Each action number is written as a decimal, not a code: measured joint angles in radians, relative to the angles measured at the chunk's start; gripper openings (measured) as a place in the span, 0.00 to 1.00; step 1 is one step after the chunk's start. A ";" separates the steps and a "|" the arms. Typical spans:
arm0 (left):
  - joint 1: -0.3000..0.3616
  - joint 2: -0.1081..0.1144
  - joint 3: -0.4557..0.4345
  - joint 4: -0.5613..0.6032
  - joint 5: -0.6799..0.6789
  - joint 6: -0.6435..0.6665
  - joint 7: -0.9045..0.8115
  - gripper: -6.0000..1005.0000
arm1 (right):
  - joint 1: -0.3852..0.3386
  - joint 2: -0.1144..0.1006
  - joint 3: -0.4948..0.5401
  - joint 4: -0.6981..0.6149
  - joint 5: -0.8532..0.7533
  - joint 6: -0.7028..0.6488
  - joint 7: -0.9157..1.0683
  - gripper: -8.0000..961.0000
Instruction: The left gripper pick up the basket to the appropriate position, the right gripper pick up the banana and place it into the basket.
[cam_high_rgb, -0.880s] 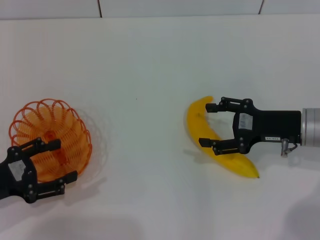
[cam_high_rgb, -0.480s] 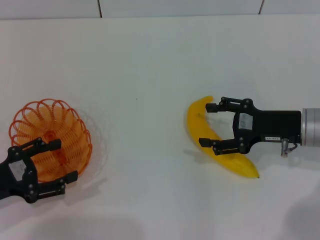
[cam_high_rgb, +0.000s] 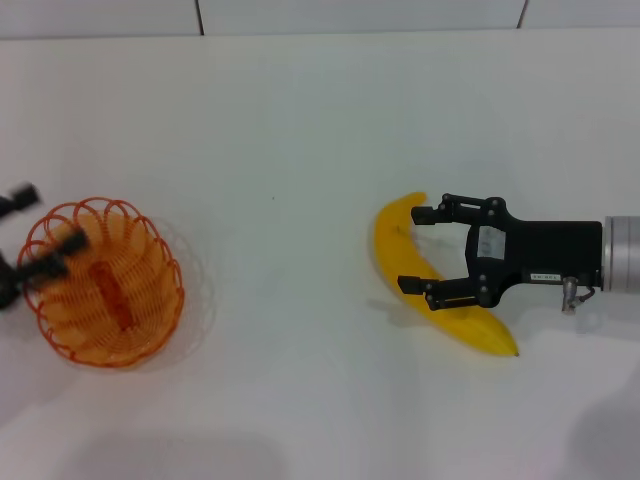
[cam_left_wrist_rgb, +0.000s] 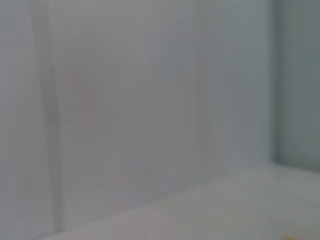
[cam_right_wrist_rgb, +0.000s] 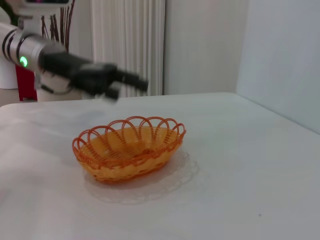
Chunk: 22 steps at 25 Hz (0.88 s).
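Head view gives me the banana (cam_high_rgb: 432, 290) lying flat on the white tabletop (cam_high_rgb: 300, 150), on my right side, its dark tip pointing toward the near edge. The right claw (cam_high_rgb: 415, 250) reaches in from the right, fingers spread wide and hovering above the fruit; I can't see them pressing it, and the banana rests on the surface. The orange wire basket (cam_high_rgb: 100, 285) sits on the tabletop well apart, on the left, upright and holding nothing. The left claw (cam_high_rgb: 35, 230) is at the basket's far-left rim, blurred and cut by the frame edge; I see two fingers apart, gripping nothing. In the right wrist view the basket (cam_right_wrist_rgb: 129, 147) stands alone on the surface, and the left claw (cam_right_wrist_rgb: 127, 85) hangs above and behind it, clear of the rim.
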 joint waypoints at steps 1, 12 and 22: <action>-0.001 0.003 -0.030 0.003 -0.012 -0.003 -0.045 0.86 | 0.000 0.000 0.000 0.000 0.000 0.001 0.000 0.92; -0.106 0.120 -0.012 0.229 0.092 -0.076 -0.584 0.86 | 0.005 0.000 0.002 0.000 0.004 -0.004 0.000 0.92; -0.270 0.134 0.263 0.365 0.415 -0.073 -0.645 0.86 | 0.021 0.000 0.002 0.000 0.001 -0.008 0.006 0.92</action>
